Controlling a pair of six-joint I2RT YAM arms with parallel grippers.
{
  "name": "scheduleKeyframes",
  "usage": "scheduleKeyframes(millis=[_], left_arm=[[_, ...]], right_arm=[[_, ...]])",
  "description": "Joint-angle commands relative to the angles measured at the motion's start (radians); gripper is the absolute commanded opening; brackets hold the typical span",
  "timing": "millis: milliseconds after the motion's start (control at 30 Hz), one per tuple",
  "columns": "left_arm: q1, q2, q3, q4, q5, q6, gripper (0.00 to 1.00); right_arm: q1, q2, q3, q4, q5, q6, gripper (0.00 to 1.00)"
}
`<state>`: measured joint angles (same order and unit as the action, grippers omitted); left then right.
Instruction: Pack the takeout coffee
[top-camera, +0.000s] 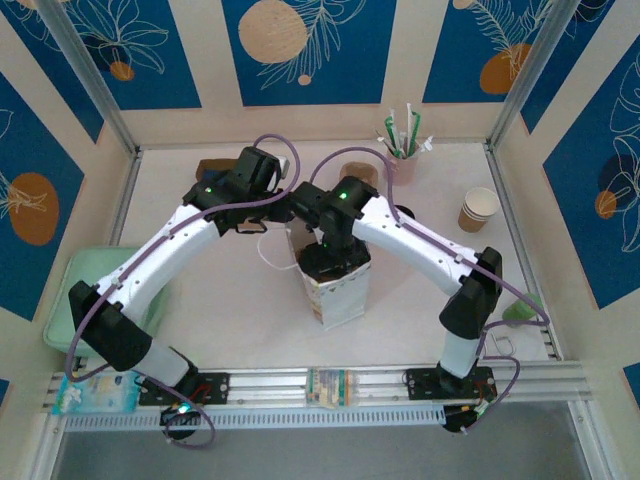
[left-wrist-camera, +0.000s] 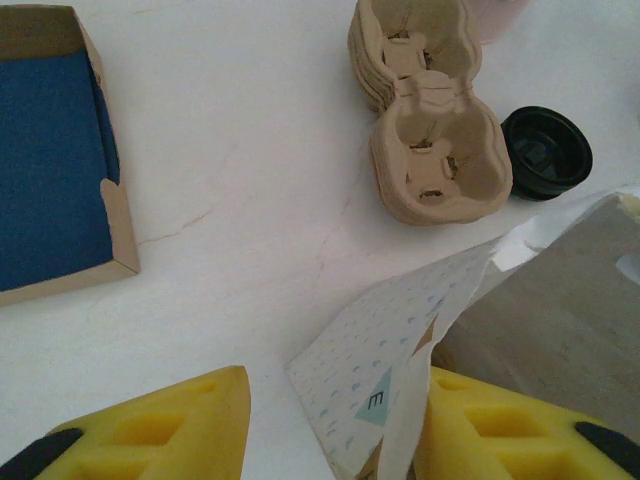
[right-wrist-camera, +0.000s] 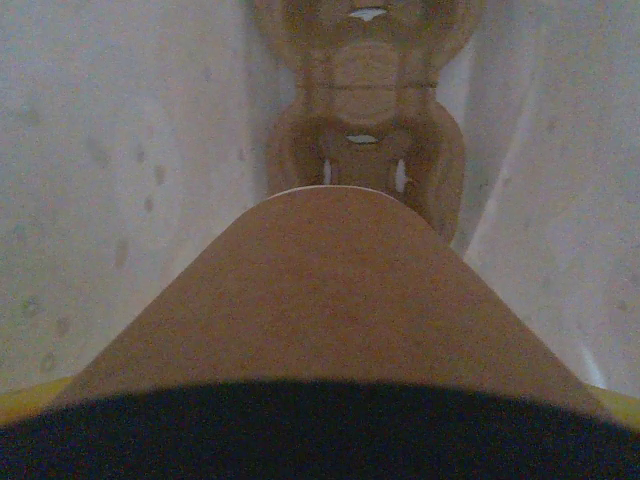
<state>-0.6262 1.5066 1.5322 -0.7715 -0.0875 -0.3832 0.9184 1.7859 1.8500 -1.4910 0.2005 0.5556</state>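
Your right gripper (top-camera: 329, 257) points straight down into the mouth of the white paper bag (top-camera: 341, 296), its arm folded over from the right with the elbow low near the table's edge. Its jaws are clamped wide around the takeout coffee (right-wrist-camera: 330, 300); in the right wrist view you look down over the black lid and along the tan wall, with slivers of yellow finger at either lower corner. The cup hangs upright inside the bag, white paper walls close on both sides, directly above a pulp cup carrier (right-wrist-camera: 365, 90) lying on the bag's floor. Whether the cup's base touches that carrier you cannot tell. Your left gripper (left-wrist-camera: 335, 400) reaches in from the left to the bag's far-left rim. Its yellow fingers (left-wrist-camera: 150, 430) stand apart, with the printed rim flap (left-wrist-camera: 372, 385) lying against the right-hand finger and the other finger clear of the paper. Beyond the left gripper, a stack of empty pulp carriers (left-wrist-camera: 430, 130) sits on the table with a loose black lid (left-wrist-camera: 546, 152) touching its right side, and a cardboard box of blue napkins (left-wrist-camera: 50, 160) lies well off to the left. At the back right stand a pink cup of straws (top-camera: 400, 158) and a stack of lidless paper cups (top-camera: 480, 208), both well apart from the bag.
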Motion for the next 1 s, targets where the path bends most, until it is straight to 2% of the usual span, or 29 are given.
scheduleKeyframes(millis=[0, 300, 467, 667, 867, 967], left_arm=[[0.009, -0.032, -0.004, -0.009, -0.018, 0.015, 0.46], [0.009, -0.023, -0.006, -0.014, -0.024, 0.017, 0.46], [0.01, -0.014, -0.001, -0.021, -0.034, 0.024, 0.45], [0.01, 0.001, 0.002, -0.029, -0.035, 0.032, 0.43], [0.009, 0.015, 0.008, -0.026, -0.023, 0.031, 0.39], [0.009, 0.018, 0.011, -0.026, -0.018, 0.032, 0.38]], right_arm=[[-0.016, 0.003, -0.01, -0.004, -0.013, -0.012, 0.41], [-0.006, 0.036, 0.003, -0.07, 0.097, 0.016, 0.4], [-0.007, 0.001, -0.044, 0.014, -0.024, -0.016, 0.41], [-0.025, 0.01, -0.045, -0.021, 0.033, 0.002, 0.4], [-0.009, -0.002, -0.062, 0.019, -0.036, -0.02, 0.4], [-0.017, 0.011, -0.059, -0.012, 0.026, -0.004, 0.4]])
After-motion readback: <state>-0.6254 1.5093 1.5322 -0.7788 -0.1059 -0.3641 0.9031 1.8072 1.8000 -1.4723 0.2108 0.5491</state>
